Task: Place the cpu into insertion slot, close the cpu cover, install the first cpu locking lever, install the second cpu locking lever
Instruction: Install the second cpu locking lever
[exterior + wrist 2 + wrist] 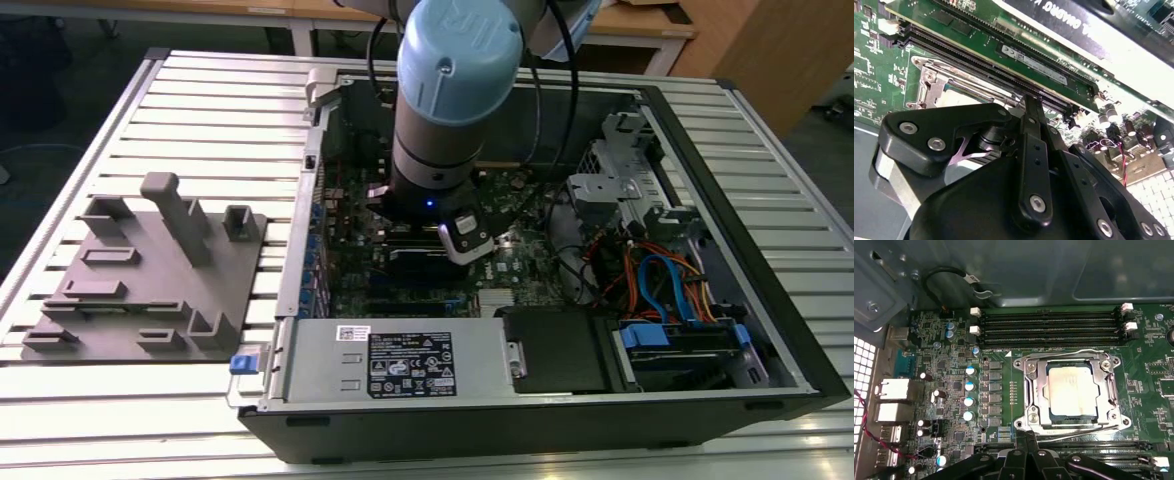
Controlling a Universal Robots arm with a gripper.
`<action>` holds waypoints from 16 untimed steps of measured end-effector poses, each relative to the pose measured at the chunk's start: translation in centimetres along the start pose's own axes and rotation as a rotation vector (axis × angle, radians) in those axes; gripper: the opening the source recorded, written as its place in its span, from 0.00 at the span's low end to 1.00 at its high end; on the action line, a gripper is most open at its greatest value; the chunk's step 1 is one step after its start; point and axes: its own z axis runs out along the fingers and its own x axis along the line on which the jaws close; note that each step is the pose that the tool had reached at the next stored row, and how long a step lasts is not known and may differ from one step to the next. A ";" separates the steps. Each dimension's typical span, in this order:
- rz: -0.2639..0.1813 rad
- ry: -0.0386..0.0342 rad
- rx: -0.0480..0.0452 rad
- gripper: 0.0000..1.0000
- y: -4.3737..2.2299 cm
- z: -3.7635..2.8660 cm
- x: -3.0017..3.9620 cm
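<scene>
black gripper (1030,102) linkage up close in the second wrist view, fingers (1031,107) pressed together to a narrow tip, holding nothing, right at the edge of the silvery cpu cover (949,85) on the green motherboard (874,55). long black memory slots (1004,60) just beyond the cover.

seen in the first wrist view: cpu (1071,390) seated flat in the insertion slot (1072,391), cpu cover (1031,385) framing it, chip top showing through the window. gripper (1029,437) tip touching the cover's near edge, close to one corner. thin wire levers along two sides of the cover, latched or not cannot tell. memory slots (1049,327) on the far side of the socket.

seen in the exterior view: arm (447,110) reaching down into an open computer case (747,330) on a slatted table (200,100). grey fixture tray (147,290) beside the case, on the exterior view's left.
</scene>
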 end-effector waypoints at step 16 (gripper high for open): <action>-0.001 0.0017 -0.0355 0.10 -0.16 0.52 -0.02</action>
